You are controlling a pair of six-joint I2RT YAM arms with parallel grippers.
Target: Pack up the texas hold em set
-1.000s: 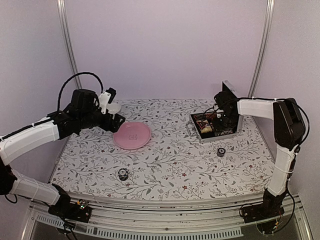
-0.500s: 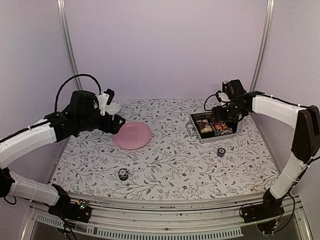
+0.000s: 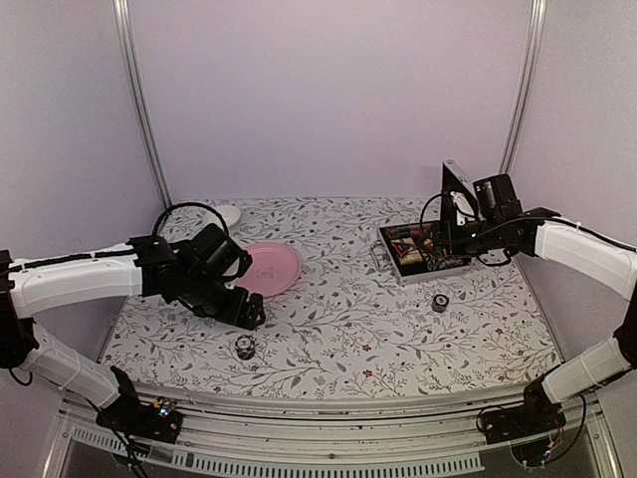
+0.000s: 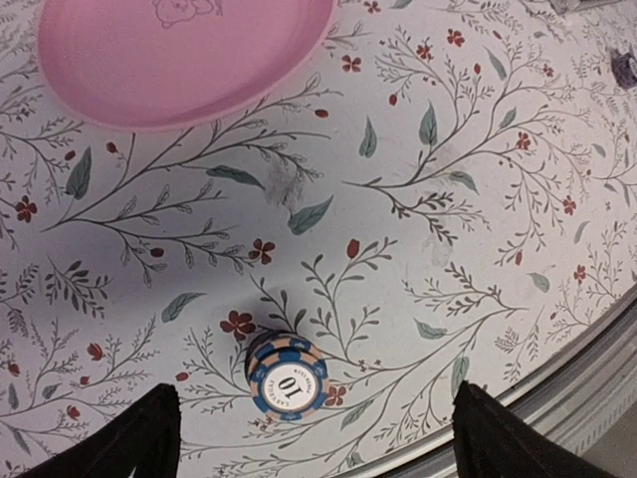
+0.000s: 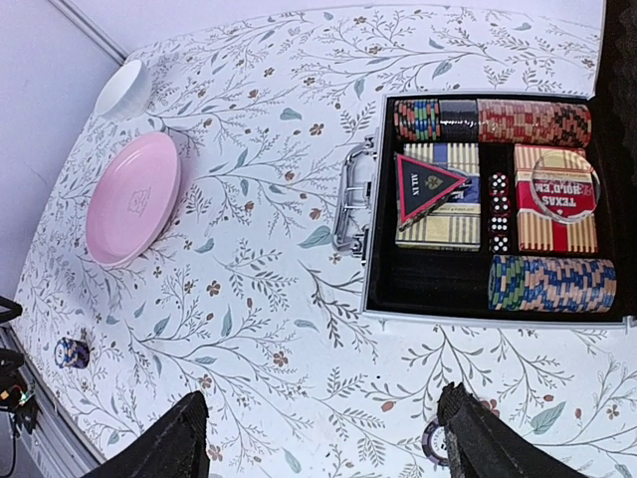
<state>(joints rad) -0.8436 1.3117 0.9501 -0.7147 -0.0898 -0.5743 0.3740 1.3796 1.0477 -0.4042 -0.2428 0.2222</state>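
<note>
Near the left end effector [image 4: 311, 443] (jaws wide) sits a chip stack [image 4: 288, 376].

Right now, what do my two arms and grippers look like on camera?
Both the left arm and right arm have white link shells with black joints and bases. A black cable loops near each wrist. The left gripper and right gripper are black. No markings are readable.

I see plain pale lilac walls [image 3: 328, 100] boxing in my workspace, metal corner posts [image 3: 139, 100] at the back, and an evenly lit floral tablecloth [image 3: 338, 329] ending at a metal front rail [image 3: 328, 440].
</note>
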